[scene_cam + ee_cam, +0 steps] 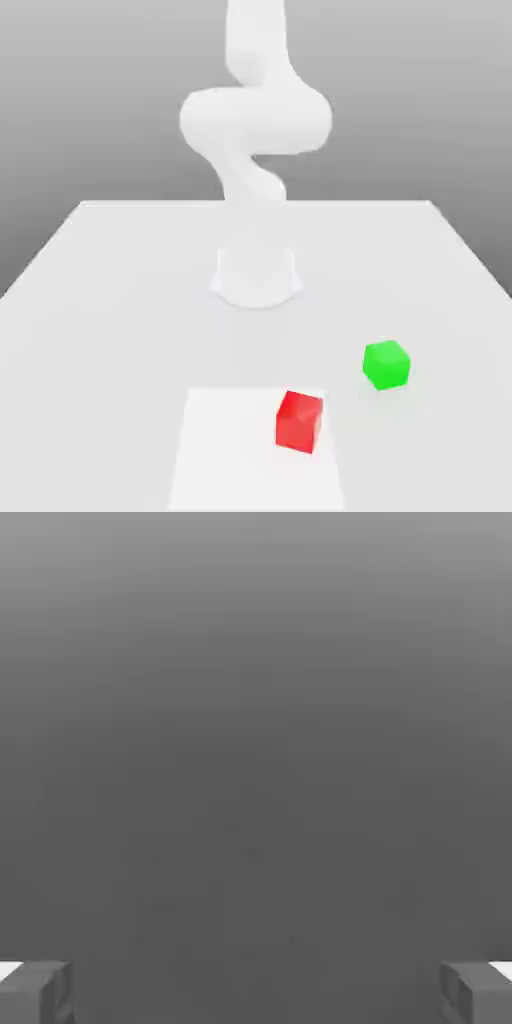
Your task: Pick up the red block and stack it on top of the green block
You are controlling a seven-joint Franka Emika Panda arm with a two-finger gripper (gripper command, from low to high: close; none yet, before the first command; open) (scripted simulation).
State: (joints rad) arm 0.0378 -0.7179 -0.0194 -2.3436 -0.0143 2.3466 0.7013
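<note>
Pincer (256, 992) standing wide open, gripping nothing. Outside its jaws, red block (298, 422) lying on pale square (228, 450); farther toward exterior view's right, green block (386, 365) sitting apart, also ungripped. Lifting, stacking both awaiting.

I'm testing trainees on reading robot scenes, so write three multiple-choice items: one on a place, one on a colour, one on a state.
1. Where is the red block?
A) Over the white square
B) On the green block
C) In the gripper

2. What colour is the block nearer the exterior view's right edge?
A) Red
B) Blue
C) Green

3. How is the gripper?
A) Shut
B) Open
C) Clamped on a block

1 A: white surrounds its base.
2 C: its faces are green.
3 B: the fingers stand wide apart.
</note>
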